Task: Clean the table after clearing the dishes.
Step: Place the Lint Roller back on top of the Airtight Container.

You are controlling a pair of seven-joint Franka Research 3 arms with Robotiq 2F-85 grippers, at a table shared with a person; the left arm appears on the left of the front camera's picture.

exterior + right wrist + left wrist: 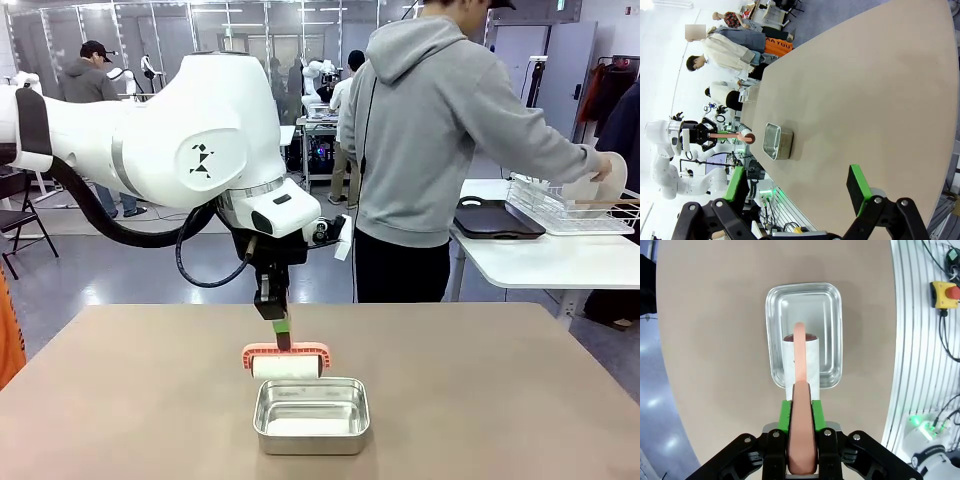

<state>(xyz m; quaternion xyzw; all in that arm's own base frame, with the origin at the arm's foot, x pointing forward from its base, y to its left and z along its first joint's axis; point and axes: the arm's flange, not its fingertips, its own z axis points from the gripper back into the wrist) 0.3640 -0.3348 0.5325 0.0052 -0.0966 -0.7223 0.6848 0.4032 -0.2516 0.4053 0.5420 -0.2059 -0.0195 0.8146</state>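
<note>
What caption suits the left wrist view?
Left gripper holds a pink-handled lint roller above a steel pan.

Hidden and cut-off items, as I read them from my station:

- Left gripper (801,440): in my front view its near finger sits in front of the roller's handle; pad contact cannot be made out there.
- Lint roller (286,361): its roll is partly hidden behind the handle in my left wrist view.
- Right gripper (797,187): its body is cut by the bottom edge of its wrist view.
- Person (440,150): head cropped by the front view's top edge, legs hidden behind the table (500,400).
- Plate (610,180) in the person's hand: partly hidden by the hand and the rack.
</note>
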